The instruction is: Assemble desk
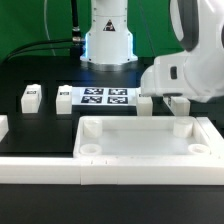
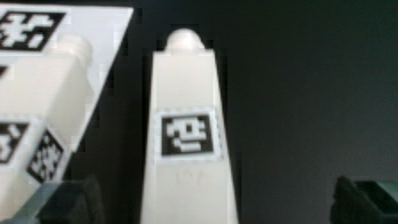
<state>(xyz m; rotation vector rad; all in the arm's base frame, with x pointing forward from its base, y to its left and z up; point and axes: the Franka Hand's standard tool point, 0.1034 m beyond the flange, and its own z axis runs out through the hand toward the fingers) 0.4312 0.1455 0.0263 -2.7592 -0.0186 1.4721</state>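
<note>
Second leg (image 2: 71, 100) just beside centred leg (image 2: 183, 100)

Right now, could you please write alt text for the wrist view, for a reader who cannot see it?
A white desk leg with a black-and-white marker tag lies on the black table, centred between the fingers of the open gripper. More tagged white parts lie close beside it.

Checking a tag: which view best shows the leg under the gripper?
Wrist view: the leg runs down the middle of the frame, its tag facing the camera. In the exterior view the arm covers most of it.
</note>
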